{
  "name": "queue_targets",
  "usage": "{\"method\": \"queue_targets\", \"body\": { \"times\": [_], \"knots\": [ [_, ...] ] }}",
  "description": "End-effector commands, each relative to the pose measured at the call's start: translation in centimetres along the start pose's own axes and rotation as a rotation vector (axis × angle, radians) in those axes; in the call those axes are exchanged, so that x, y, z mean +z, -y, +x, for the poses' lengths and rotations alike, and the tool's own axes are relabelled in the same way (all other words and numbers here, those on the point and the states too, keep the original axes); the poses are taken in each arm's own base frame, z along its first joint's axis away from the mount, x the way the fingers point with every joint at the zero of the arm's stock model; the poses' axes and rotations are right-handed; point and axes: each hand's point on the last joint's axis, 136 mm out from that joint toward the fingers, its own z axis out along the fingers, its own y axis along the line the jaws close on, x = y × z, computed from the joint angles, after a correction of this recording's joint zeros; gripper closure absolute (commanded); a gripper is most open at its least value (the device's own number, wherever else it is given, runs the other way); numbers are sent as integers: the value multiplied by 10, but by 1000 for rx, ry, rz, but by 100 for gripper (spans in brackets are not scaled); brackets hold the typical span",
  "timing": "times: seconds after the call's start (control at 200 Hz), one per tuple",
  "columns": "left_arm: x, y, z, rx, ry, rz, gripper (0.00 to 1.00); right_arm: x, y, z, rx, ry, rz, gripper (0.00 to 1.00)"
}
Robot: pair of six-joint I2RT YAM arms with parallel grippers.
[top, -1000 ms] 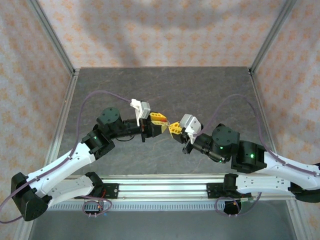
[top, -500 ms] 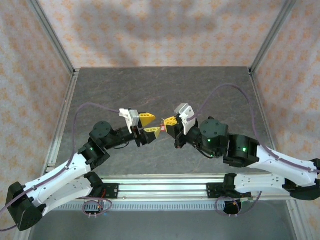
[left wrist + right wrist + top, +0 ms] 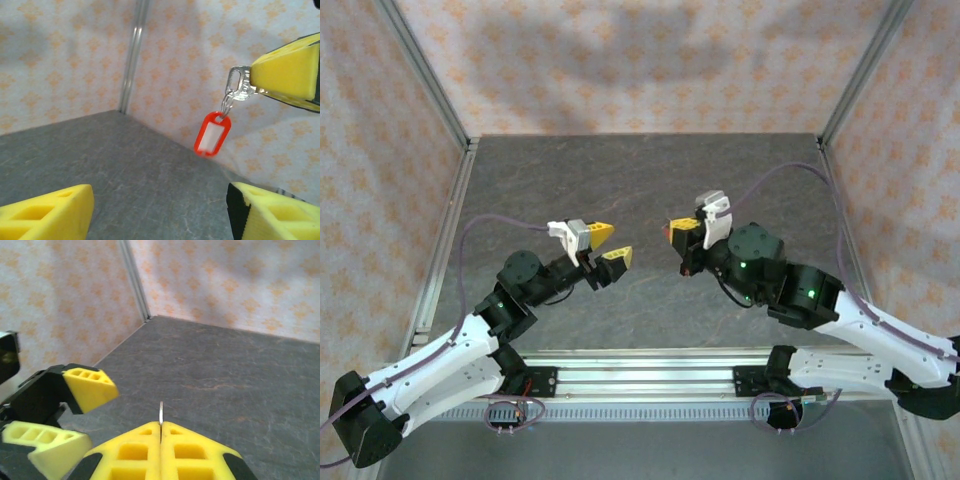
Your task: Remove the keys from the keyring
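Table [image 3: 650, 170] lying well below; working in mid-air. My left gripper [image 3: 611, 243] standing spread wide, gripping nothing, facing my right gripper [image 3: 678, 232], which is pinching key [image 3: 239, 84], holed end sticking out. Keyring [image 3: 212, 134], red tag, dangling free under key on thin loop. Judging best move: closing left fingers flat on tag, then easing loop out slowly, not yanking.

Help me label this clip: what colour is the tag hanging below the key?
Bright red, pale centre; the tag shows best in the left wrist view.
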Motion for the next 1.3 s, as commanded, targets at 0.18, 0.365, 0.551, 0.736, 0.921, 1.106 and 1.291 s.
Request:
{"method": "queue_targets", "body": {
  "times": [0.18,0.365,0.551,0.736,0.921,1.106,1.291],
  "knots": [
    [0,-9,-15,-22,-9,-78,28,2,19,6,120,-15,-12,100],
    [2,-10,-13,17,-29,-87,26,10,27,7,168,-21,-28,100],
    [7,-7,-11,37,-73,-59,25,21,31,8,209,-49,-47,100],
    [11,-10,-12,21,-80,-43,24,21,35,6,241,-54,-54,100],
    [20,-6,-12,13,-112,9,24,22,37,4,255,-57,-61,100],
    [24,-5,-19,16,-105,47,23,26,38,4,269,-59,-79,100],
    [24,5,-26,37,-56,121,22,31,36,3,291,-64,-116,100]
  ]
}}
